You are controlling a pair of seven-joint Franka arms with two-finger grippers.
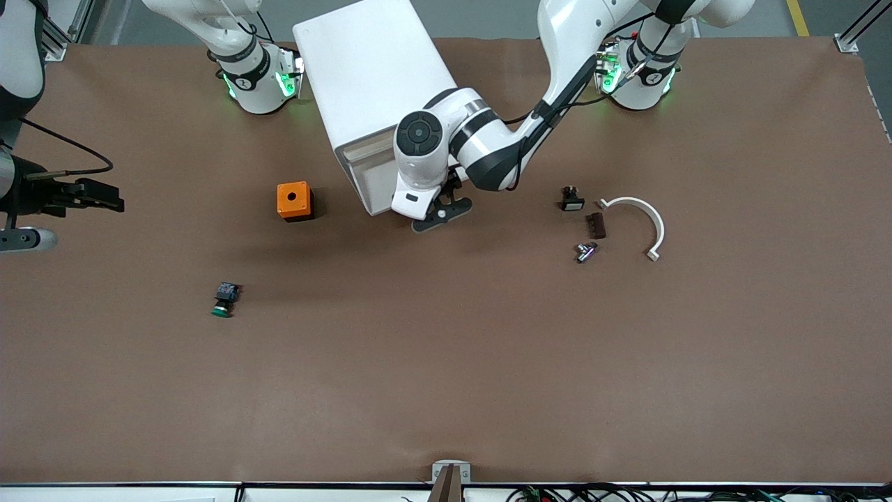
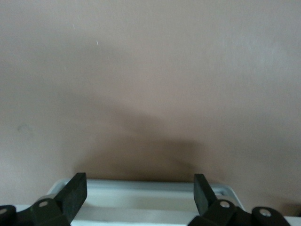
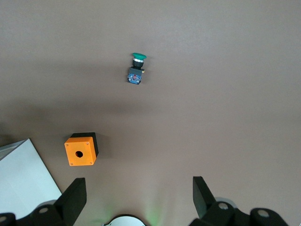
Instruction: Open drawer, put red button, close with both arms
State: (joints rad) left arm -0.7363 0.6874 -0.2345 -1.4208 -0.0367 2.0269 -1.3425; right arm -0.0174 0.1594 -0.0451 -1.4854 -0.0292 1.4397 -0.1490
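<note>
lying nearest front camera: green-capped button [image 1: 224,300], toward right arm's end. orange box [image 1: 294,201] farther, beside white drawer unit [image 1: 369,97]. left gripper [image 1: 440,215] at drawer front edge, jaws apart, nothing held. right gripper [image 3: 138,200] up over table near own base, jaws apart, empty, waiting. red button: cannot tell where.

A brown counter [image 1: 446,362] is seen under even light; grey floor [image 1: 488,17] with a yellow line [image 1: 798,17] lies past its edge.
</note>
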